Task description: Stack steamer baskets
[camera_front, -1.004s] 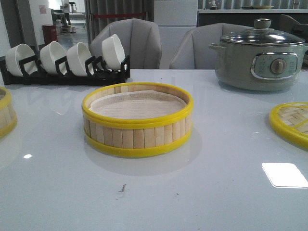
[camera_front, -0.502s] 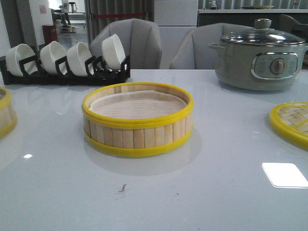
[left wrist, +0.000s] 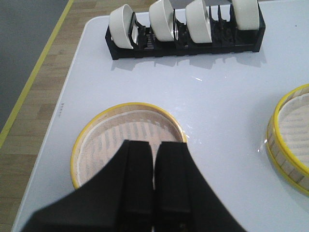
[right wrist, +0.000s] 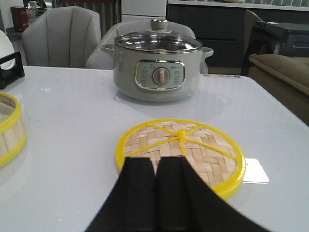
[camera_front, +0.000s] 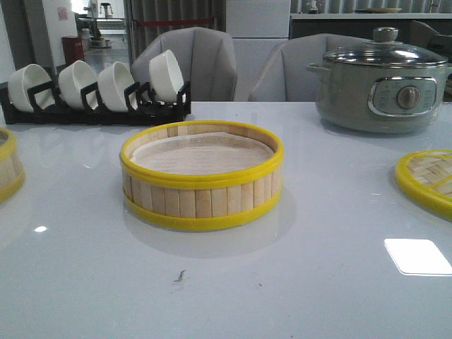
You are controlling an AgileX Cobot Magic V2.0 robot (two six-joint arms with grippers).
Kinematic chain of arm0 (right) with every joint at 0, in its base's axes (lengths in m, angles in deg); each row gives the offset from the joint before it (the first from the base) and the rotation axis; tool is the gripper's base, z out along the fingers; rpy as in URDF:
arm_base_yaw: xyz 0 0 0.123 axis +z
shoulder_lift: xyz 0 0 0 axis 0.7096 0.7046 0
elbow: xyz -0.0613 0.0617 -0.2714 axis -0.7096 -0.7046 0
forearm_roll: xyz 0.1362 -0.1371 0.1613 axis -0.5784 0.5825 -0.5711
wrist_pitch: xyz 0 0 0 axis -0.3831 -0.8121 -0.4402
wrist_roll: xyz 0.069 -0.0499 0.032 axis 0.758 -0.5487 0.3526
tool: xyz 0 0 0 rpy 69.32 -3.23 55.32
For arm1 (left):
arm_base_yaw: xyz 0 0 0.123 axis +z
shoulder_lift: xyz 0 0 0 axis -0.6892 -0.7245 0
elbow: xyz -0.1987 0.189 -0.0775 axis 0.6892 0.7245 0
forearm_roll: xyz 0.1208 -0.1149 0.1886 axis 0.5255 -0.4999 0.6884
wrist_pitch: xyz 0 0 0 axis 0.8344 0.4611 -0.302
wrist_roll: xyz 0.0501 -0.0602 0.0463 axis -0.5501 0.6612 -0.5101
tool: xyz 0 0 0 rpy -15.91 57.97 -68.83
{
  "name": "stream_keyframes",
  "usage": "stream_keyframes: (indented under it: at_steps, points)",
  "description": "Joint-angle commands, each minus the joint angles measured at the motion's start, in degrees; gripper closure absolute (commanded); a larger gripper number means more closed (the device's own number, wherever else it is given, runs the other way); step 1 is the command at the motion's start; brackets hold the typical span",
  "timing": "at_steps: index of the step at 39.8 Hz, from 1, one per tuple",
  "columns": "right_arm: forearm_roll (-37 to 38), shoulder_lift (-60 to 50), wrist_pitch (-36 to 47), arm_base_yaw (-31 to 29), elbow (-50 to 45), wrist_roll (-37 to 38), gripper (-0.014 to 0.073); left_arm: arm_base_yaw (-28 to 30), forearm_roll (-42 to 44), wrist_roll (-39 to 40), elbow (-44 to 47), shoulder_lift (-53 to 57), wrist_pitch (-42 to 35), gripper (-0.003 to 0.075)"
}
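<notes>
One steamer basket [camera_front: 202,176] with yellow rims and a pale liner stands in the middle of the white table; its edge also shows in the left wrist view [left wrist: 289,140] and in the right wrist view [right wrist: 8,128]. A second steamer basket [left wrist: 111,140] sits near the table's left edge, cut off in the front view [camera_front: 7,169]. My left gripper [left wrist: 154,145] hovers above this second basket, shut and empty. My right gripper [right wrist: 155,162] hangs shut and empty over the flat woven lid [right wrist: 193,150]. Neither gripper shows in the front view.
A black rack [camera_front: 99,109] with white bowls [camera_front: 167,74] stands at the back left. A grey-green electric pot [camera_front: 381,78] with a glass lid stands at the back right. The woven lid [camera_front: 427,180] lies at the right edge. Chairs stand behind the table.
</notes>
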Motion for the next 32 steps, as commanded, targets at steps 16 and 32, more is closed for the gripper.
stream_keyframes:
  at_steps: [16, 32]
  points:
    - [-0.3, -1.2, 5.2, -0.1, 0.9, -0.6, 0.0538, -0.4, -0.7, -0.5, -2.1, 0.2, -5.3, 0.0633]
    - [-0.3, -1.2, 5.2, -0.1, 0.9, -0.6, 0.0538, -0.4, -3.8, -0.5, -2.1, 0.2, -4.7, 0.0633]
